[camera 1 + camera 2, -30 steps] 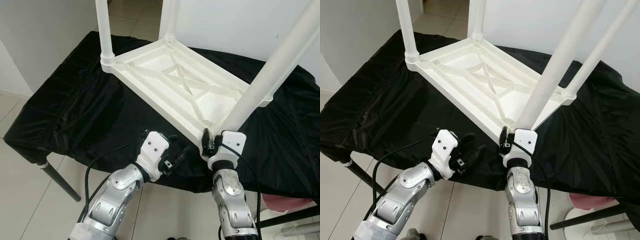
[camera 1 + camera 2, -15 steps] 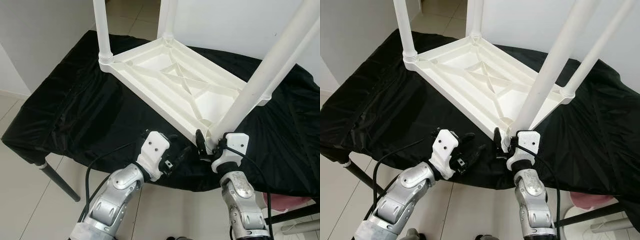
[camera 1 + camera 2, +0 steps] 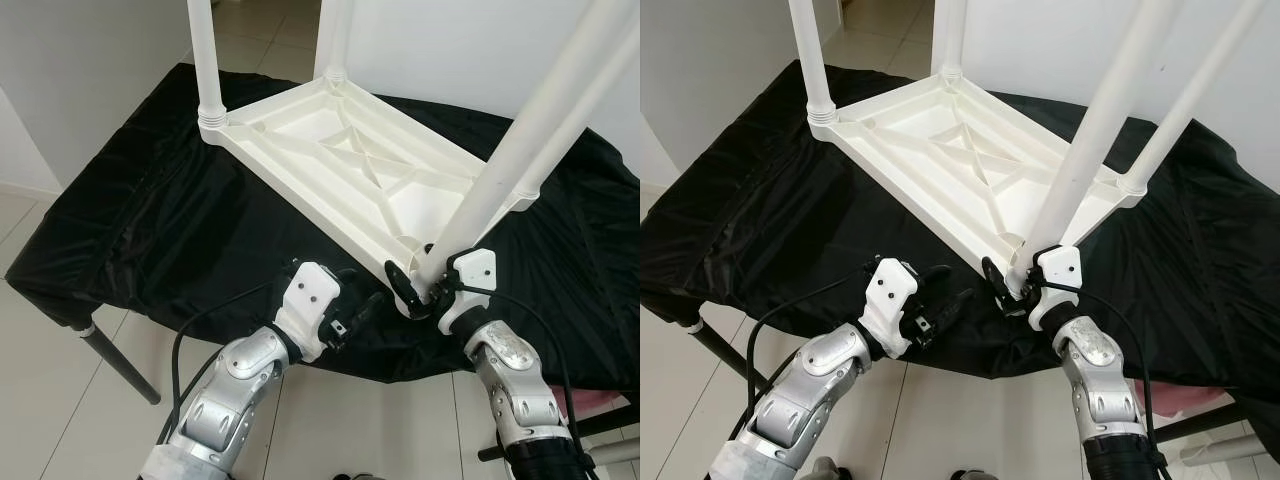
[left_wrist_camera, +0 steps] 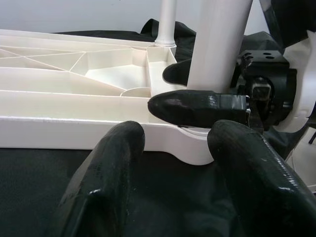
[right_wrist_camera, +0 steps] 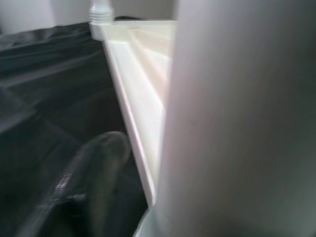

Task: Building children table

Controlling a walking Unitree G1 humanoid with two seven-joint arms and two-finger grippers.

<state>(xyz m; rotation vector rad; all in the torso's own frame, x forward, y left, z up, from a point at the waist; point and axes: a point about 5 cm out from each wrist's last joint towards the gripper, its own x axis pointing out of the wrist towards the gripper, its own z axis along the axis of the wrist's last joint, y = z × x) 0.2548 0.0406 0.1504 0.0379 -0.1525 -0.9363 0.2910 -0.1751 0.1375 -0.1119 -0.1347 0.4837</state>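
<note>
A white plastic children's table (image 3: 350,160) lies upside down on a black-draped work table, with its legs pointing up. My right gripper (image 3: 408,283) is at the near corner, open around the base of the near leg (image 3: 520,150). One of its fingers (image 4: 197,106) crosses in front of the leg (image 4: 219,49) and the other reaches behind it. My left gripper (image 3: 355,310) hovers open just in front of the tabletop's near rim (image 4: 74,131), a little left of that corner, holding nothing.
Three other legs stand at the far left (image 3: 205,60), far (image 3: 335,40) and right (image 3: 590,90) corners. The black cloth (image 3: 150,220) hangs over the work table's front edge, above a metal leg (image 3: 115,365) and tiled floor. A white wall stands behind.
My right forearm has swung out to the right and its fingers now wrap the near leg's base from the side. The left gripper has stayed where it was.
</note>
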